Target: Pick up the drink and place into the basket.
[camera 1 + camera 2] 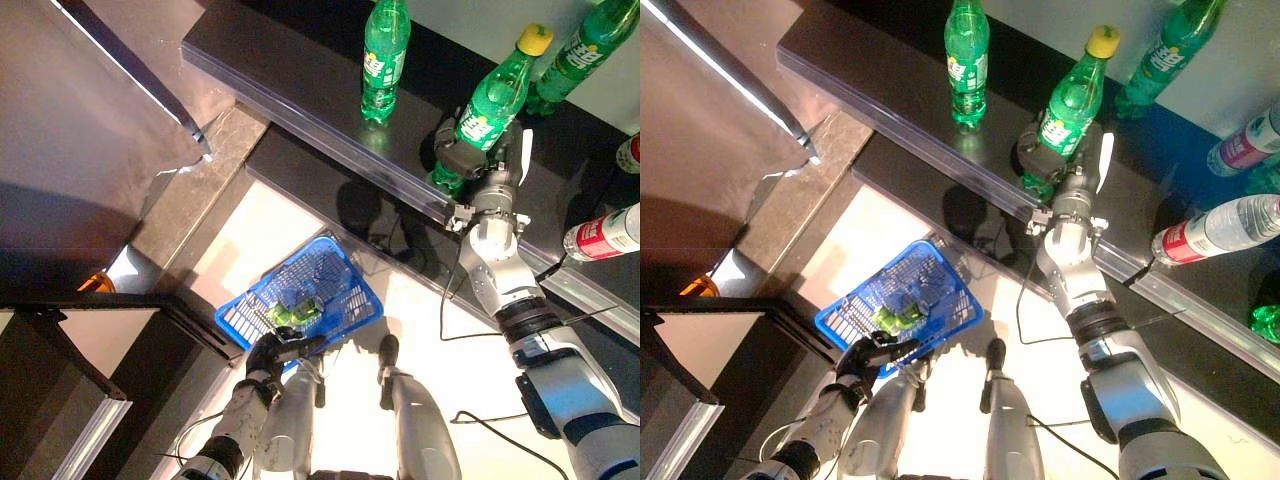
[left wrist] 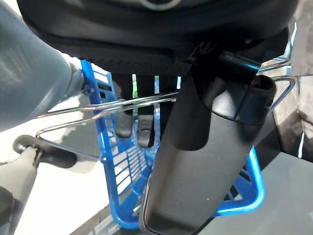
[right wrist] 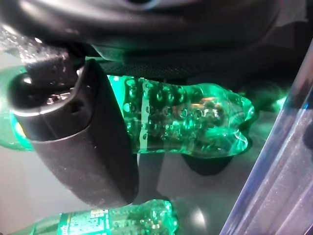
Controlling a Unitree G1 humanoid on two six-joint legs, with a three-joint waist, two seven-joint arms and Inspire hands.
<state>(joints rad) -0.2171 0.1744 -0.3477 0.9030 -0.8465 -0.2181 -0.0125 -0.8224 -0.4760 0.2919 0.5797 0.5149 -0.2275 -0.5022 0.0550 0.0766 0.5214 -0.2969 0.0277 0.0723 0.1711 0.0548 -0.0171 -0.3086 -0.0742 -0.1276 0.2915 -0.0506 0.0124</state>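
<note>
left hand (image 1: pixel 272 352) fingers curled round basket (image 1: pixel 345 262) handle | right hand (image 1: pixel 462 158) fingers closing round bottle (image 1: pixel 495 98)

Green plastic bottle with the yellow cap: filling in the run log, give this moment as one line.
right hand: closing on green plastic bottle with yellow cap, on dark shelf | left hand: holds blue basket by wire handle

**Camera layout — four views**

Head stereo pair looks steeply down; both eyes share the dark shelf (image 1: pixel 300 90) and blue basket (image 1: pixel 345 275) (slight sideways offset). Left wrist view sits very close behind the left hand (image 2: pixel 205 147) — basket wire past it. Right wrist view, equally close, faces the green bottle (image 3: pixel 190 120) by the right hand (image 3: pixel 78 147).
</note>
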